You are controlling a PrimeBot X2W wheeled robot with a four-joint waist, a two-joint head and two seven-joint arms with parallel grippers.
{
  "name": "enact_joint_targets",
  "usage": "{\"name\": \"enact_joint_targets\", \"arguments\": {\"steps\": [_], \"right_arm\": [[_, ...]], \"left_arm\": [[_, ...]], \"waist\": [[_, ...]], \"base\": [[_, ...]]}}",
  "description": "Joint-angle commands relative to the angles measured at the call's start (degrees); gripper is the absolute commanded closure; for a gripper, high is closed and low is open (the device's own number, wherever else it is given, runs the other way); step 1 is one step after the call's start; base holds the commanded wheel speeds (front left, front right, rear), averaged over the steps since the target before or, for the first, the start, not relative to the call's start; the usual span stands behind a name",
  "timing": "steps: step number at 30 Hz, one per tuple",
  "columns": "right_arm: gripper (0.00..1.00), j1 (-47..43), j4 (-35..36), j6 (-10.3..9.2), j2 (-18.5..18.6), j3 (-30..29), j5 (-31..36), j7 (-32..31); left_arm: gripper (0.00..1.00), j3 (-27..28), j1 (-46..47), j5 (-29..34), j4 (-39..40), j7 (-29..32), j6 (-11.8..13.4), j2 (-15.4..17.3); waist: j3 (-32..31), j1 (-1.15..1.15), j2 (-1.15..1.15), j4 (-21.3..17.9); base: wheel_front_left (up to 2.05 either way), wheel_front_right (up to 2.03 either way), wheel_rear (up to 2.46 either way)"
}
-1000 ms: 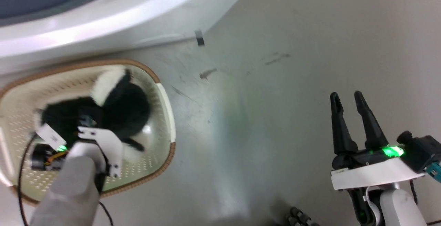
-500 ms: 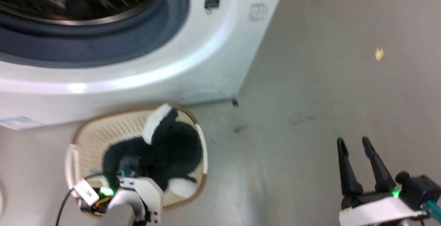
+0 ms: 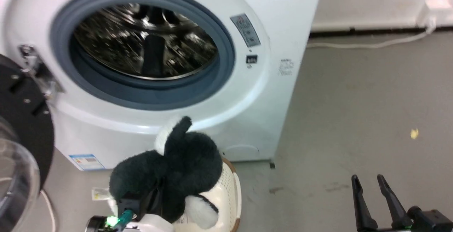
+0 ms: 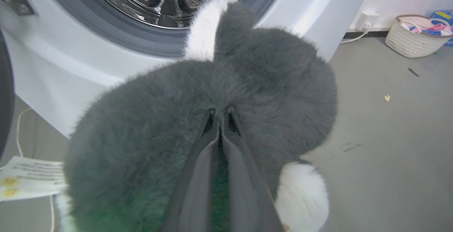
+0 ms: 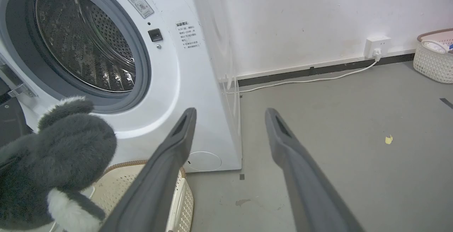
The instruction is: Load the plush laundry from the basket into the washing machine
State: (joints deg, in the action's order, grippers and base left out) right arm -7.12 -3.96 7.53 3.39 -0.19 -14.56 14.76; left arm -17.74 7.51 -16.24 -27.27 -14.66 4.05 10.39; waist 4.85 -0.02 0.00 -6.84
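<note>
Head view, with both wrist views. The washing machine (image 3: 247,97) is the largest body: a white front-loader on a grey floor (image 3: 354,101), its round opening ringed in grey rubber and showing the shiny perforated drum (image 3: 141,41). Its black-framed door (image 3: 21,119), with a clear dome, stands swung open at the machine's left side.

The plush laundry (image 3: 184,164), a fluffy black toy with white patches, hangs in front of the machine, below the opening and outside the drum. One white-edged limb points up toward the lower lip of the rubber ring. The toy sits above the basket (image 3: 230,186), a cream perforated tub with a brown rim that stands on the floor close against the machine's front. Whether the toy's underside touches the basket cannot be told.

The left gripper (image 4: 220,113) has its two dark fingers pressed nearly together, pinching the black fur of the plush. The right gripper (image 5: 230,113) is at the lower right, well apart from the toy, with its fingers spread wide and nothing between them.

A second basket (image 4: 412,35), holding coloured items, stands by the far wall. A wall socket (image 5: 378,44) feeds a white cable along the skirting, and a small yellow scrap (image 3: 414,133) lies on the floor.
</note>
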Motion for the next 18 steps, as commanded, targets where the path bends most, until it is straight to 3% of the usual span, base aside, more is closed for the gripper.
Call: {"name": "enact_joint_targets", "arguments": {"steps": [1, 10, 18], "right_arm": [[0.0, -1.12, -0.05, -0.04, -0.27, -0.24, 0.45, 0.24], [0.0, -1.69, 0.89, -0.04, -0.45, 0.22, 0.62, 0.24], [0.0, 2.54, 2.19, -0.04, -0.07, 0.78, 0.13, 0.24]], "left_arm": [[1.0, 1.41, -1.9, 0.75, 4.64, -0.33, 0.6, 0.29], [1.0, 5.09, -3.7, 3.97, 20.78, -0.33, 2.17, 0.45], [1.0, 6.34, 5.5, 7.1, 26.83, 3.4, 2.27, 4.46]], "waist": [[-2.62, 0.02, 0.0, 1.84], [-1.54, 0.02, 0.0, 2.09], [6.69, 0.02, 0.0, -0.71]], "base": [[0.0, 0.0, 0.0], [0.0, 0.0, 0.0], [0.0, 0.0, 0.0]]}}
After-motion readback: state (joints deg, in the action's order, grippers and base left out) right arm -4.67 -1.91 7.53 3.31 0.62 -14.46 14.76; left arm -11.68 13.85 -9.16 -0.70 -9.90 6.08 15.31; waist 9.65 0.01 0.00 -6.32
